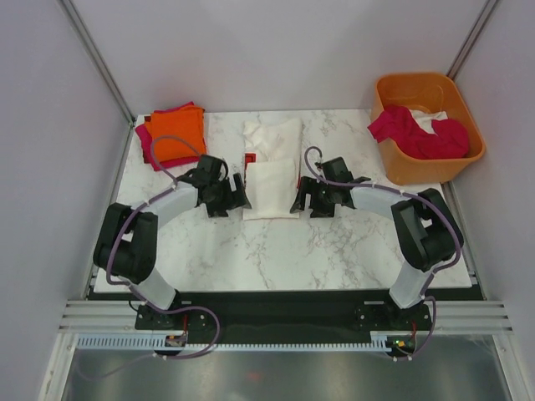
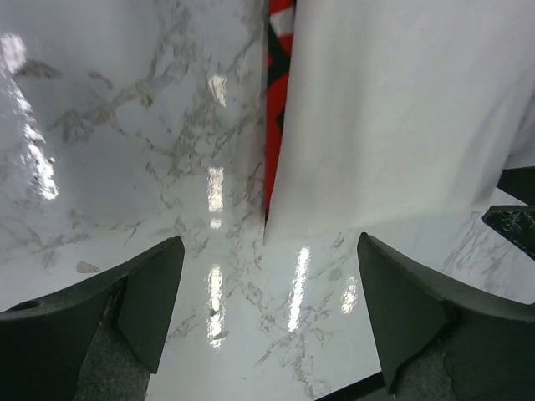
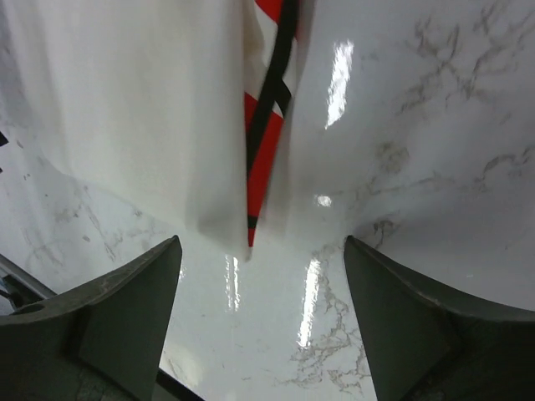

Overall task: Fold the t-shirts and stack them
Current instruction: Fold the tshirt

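the left gripper (image 1: pixel 240 194) is seen with its fingers spread wide and nothing held between them; in the left wrist view only the bare marble table (image 2: pixel 125 150) lies in the gap. the right gripper (image 1: pixel 299 199) is likewise held apart and empty. between the two grippers the white t-shirt (image 1: pixel 272 180) is laid flat on the table, partly folded, its near part doubled over the longer far part. from the left gripper (image 2: pixel 269 249) the cloth (image 2: pixel 393 125) is found just ahead and to the right, with a strip of the red logo panel (image 2: pixel 278 109) showing along its edge. from the right gripper (image 3: pixel 261 246) the cloth (image 3: pixel 125 109) is found just ahead and to the left, the red panel (image 3: pixel 263 134) peeping from under the fold and crossed by a dark line. well beyond the left gripper and to its left, a folded orange t-shirt (image 1: pixel 175 134) is stacked on a magenta t-shirt (image 1: pixel 149 152). well beyond the right gripper and to its right, an orange tub (image 1: pixel 435 171) is seen holding a magenta-red t-shirt (image 1: pixel 414 134).
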